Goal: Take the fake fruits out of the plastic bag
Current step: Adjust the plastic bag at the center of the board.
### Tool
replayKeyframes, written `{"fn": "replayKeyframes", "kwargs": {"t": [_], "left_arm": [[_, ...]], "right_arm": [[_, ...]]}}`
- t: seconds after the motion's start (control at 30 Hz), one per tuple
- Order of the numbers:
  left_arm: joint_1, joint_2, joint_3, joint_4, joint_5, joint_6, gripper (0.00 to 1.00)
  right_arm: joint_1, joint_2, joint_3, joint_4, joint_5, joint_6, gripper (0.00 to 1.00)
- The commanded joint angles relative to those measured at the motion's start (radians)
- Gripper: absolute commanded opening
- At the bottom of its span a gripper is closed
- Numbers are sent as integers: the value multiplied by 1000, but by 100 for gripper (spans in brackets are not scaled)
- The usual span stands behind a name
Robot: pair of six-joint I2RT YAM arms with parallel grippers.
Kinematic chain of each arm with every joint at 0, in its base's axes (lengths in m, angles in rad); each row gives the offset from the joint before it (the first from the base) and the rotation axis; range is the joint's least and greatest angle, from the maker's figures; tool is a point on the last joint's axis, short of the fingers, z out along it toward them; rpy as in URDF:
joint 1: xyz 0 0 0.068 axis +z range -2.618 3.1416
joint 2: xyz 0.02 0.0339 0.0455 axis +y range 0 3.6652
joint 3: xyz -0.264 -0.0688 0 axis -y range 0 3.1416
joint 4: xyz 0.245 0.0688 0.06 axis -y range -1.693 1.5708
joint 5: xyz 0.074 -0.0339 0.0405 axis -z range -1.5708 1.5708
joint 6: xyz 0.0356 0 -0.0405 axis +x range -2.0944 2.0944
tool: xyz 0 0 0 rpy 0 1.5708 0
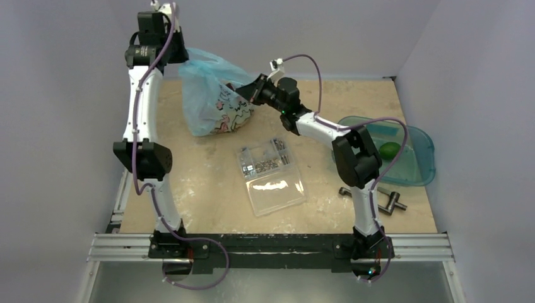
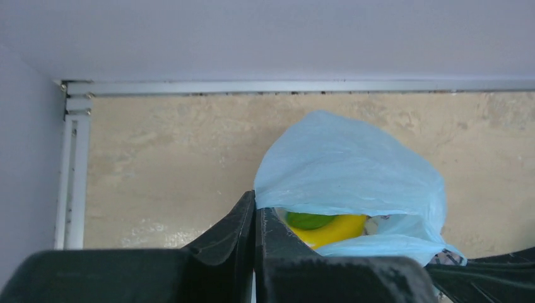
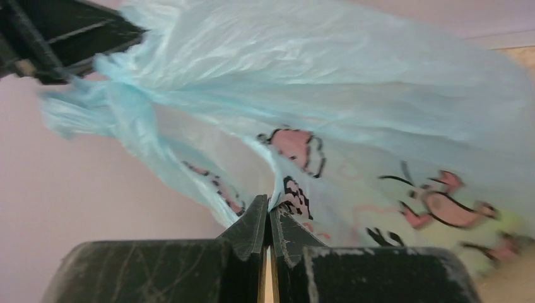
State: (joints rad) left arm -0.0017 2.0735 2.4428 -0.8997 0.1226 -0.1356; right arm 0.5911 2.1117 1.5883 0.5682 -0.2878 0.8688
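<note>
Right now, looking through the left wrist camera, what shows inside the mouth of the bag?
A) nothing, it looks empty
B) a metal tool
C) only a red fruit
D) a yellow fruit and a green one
D: in the left wrist view, a yellow fruit and a green fruit against it show just inside the open mouth of the bag.

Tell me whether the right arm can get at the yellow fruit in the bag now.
Probably not: the right gripper is shut on the plastic bag, printed side, and the yellow fruit lies inside behind the film.
</note>
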Motion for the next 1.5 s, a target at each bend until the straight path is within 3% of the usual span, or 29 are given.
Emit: {"fn": "replayKeyframes", "kwargs": {"t": [0.0,0.2,0.47,0.6,0.73,0.87,0.97,1.07,1.13,1.2,1.33,1.47], "left_arm": [[-5,-92,62,114,-13,23,0],[-5,-116,-23,59,97,-11,0],[-4,-220,-364,25,244,5,2],[-5,-281,-435,-44,239,16,50],[-5,-483,-627,42,185,1,72],[-4,-648,-784,88,210,-8,78],[-5,-736,-911,159,328,-24,80],[-8,-765,-990,198,421,-34,95],[-22,-762,-1007,204,422,-29,97],[-57,-753,-1005,196,378,-9,100],[-171,-755,-1025,191,135,73,100],[-190,-784,-1105,288,26,86,100]], "right_arm": [[-51,-34,19,2,-17,-33,0],[-71,-51,-49,21,-25,-27,0],[-22,-62,-205,105,-57,5,0],[18,-44,-268,176,-85,38,0],[40,-58,-312,210,-87,45,0],[68,-89,-344,198,-62,18,0],[87,-109,-365,183,-26,-7,4],[103,-111,-368,155,-7,-25,10],[113,-109,-377,149,10,-30,12],[119,-106,-382,150,19,-34,16],[134,-102,-374,128,36,-55,20],[150,-101,-374,116,58,-71,25]]}}
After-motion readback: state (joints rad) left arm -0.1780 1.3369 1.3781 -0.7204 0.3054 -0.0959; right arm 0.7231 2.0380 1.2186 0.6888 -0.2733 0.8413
